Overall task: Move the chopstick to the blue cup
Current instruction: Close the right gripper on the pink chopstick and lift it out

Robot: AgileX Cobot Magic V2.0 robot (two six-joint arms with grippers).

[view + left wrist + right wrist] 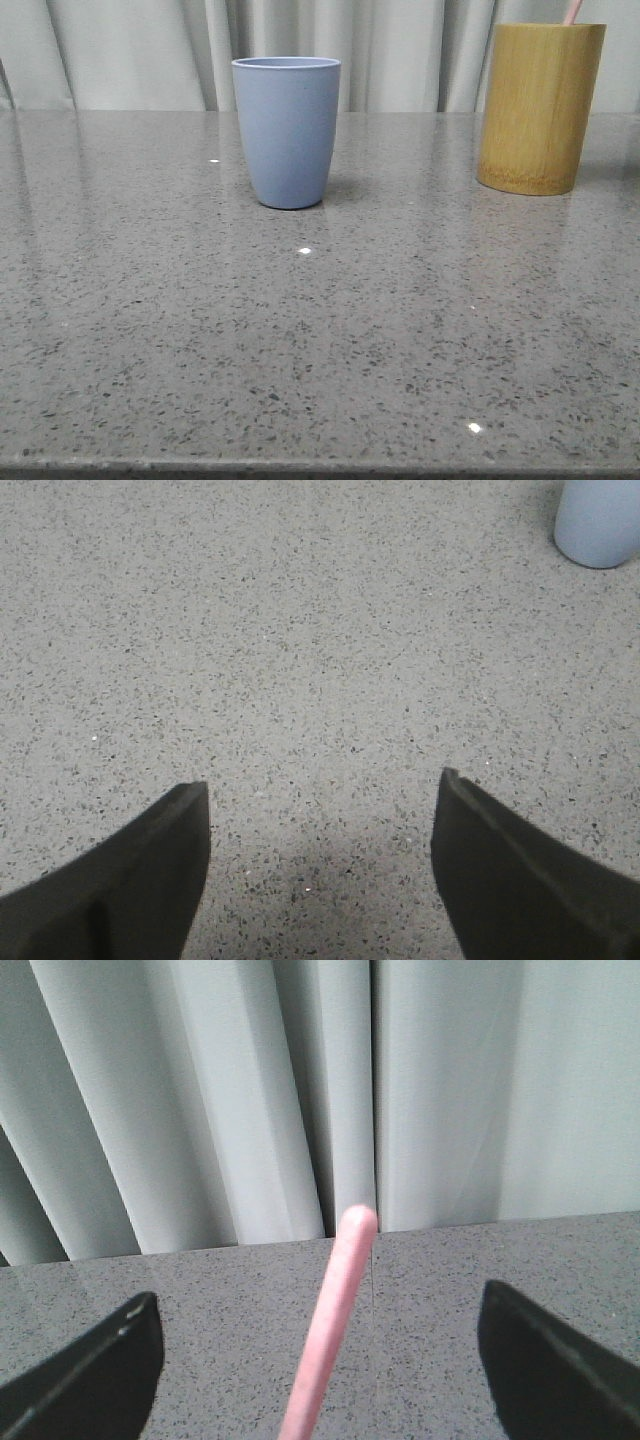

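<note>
Left pincer point(320, 810) is seen spread wide with nothing held, hovering over bare grey speckled counter point(300, 660); the blue cup point(600, 520) is glimpsed well apart from it. In the front view the blue cup point(287, 130) is stood upright near centre of the counter, nothing visible above its rim. Further right, a bamboo cylinder point(540, 105) is stood upright, with the pink tip of the chopstick point(572, 12) poking out of its top. Right pincer point(320, 1360) is seen spread apart, nothing gripped, with the chopstick point(335, 1320) leaning up between the two fingers, untouched. Step judged: approach for grasp, transfer not yet begun. Next move calls for closing on the stick, lifting it clear of the cylinder, and carrying it leftward to the blue cup.
</note>
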